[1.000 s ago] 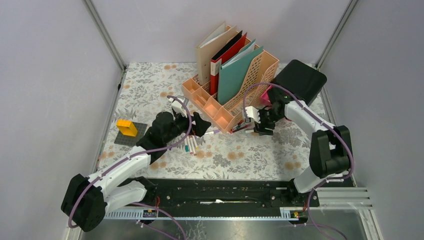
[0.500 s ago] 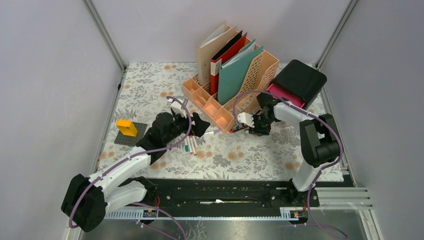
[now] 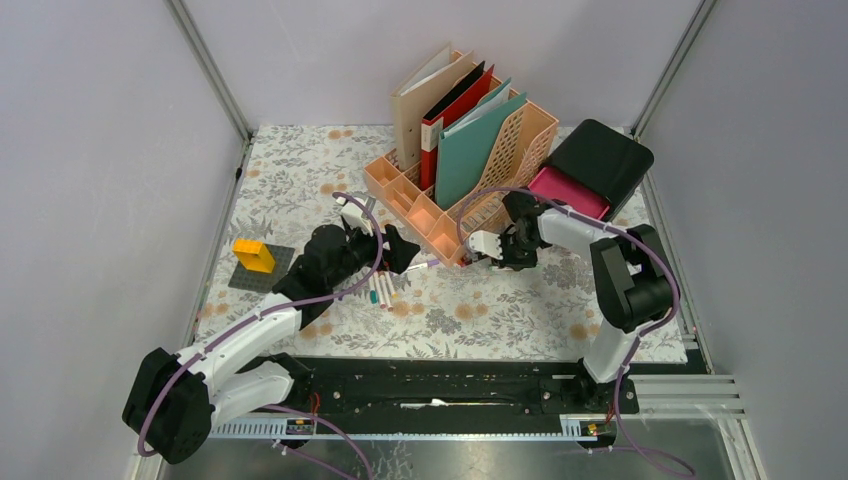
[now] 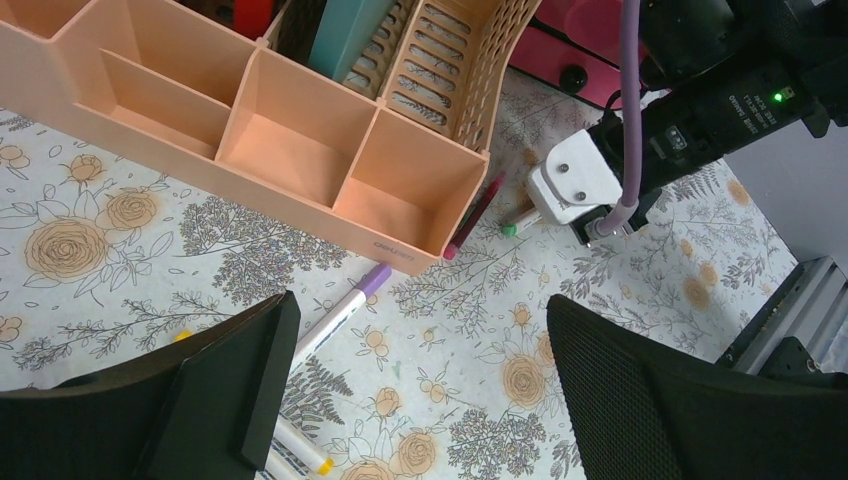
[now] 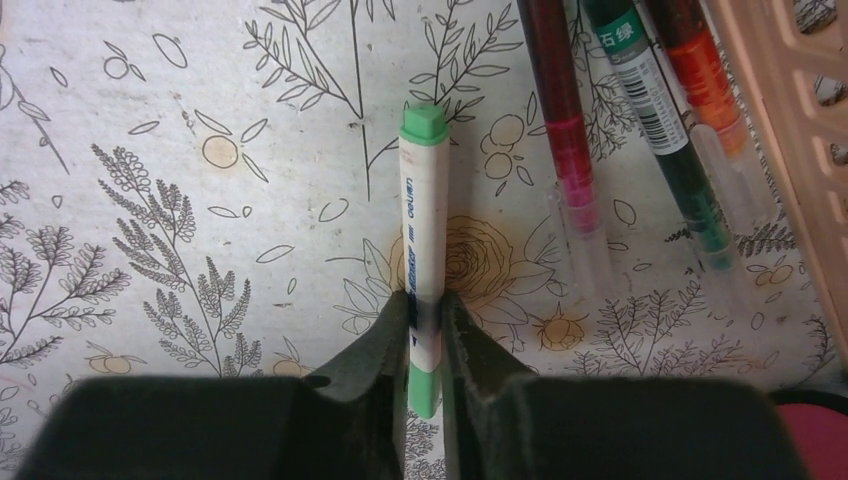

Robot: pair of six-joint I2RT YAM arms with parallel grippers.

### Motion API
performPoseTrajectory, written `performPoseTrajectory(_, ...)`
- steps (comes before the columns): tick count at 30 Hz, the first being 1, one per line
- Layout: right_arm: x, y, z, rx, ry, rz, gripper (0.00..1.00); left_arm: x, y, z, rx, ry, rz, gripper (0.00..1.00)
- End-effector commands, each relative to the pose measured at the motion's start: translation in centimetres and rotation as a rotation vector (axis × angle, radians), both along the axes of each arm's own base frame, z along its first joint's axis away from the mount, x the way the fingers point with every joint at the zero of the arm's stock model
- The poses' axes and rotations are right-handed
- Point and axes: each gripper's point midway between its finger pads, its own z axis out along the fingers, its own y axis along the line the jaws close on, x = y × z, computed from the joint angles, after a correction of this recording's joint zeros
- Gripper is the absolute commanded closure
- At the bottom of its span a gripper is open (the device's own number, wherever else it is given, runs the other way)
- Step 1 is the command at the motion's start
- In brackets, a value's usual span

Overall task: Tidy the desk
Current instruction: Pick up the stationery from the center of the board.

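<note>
Right claw (image 5: 425, 312) closed onto 1 green marker (image 5: 419, 200) — 3 pens (image 5: 645, 100) beside

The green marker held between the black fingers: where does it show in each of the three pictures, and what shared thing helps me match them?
Right wrist view: the green marker is dead centre, pinched by the right gripper.
Left wrist view: only its green tip pokes out beside that gripper, right of centre.
Top view: hidden under the gripper, mid-right.
Shared landmark: the peach file rack.
</note>
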Motion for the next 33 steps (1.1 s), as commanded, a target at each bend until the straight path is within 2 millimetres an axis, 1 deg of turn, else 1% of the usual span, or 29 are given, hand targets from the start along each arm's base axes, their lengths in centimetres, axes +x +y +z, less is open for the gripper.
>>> performPoseTrajectory(1,-1.9,0.1,-1.7,-0.04,0.038,-0.006,0.89,0.5,0.3,1.2,-0.024,-0.049,0.02,0.01)
performPoseTrajectory(6,-3.4,1.1,-1.4,-0.015,0.043,-0.017,1.0,0.3,0.4,1.2,-0.034,-0.046,0.023,0.01)
performPoseTrajectory(8,-4.1,1.7,-0.6,0.028,0.053,-0.029,1.0,0.3,0.4,1.3,-0.037,-0.044,0.023,0.01)
performPoseTrajectory(12,-5.1,3.4,1.9,0.143,0.07,-0.048,1.0,0.2,0.3,1.4,-0.044,-0.043,0.022,0.01)
performPoseTrajectory(20,-5.8,6.6,8.0,0.346,0.077,-0.062,1.0,0.3,-0.1,1.6,-0.069,-0.034,0.014,0.01)
performPoseTrajectory(24,-5.2,7.2,11.6,0.39,0.033,-0.061,1.0,0.2,-0.1,1.5,-0.074,-0.027,0.015,0.01)
performPoseTrajectory(27,-3.8,7.1,14.9,0.412,-0.043,-0.088,1.0,0.3,0.1,1.5,-0.08,-0.023,0.023,0.01)
performPoseTrajectory(30,-2.6,6.4,17.4,0.436,-0.098,-0.126,1.0,0.3,0.1,1.5,-0.086,-0.022,0.027,0.01)
performPoseTrajectory(33,-1.2,5.0,19.7,0.465,-0.149,-0.186,1.0,0.3,0.2,1.5,-0.089,-0.02,0.029,0.01)
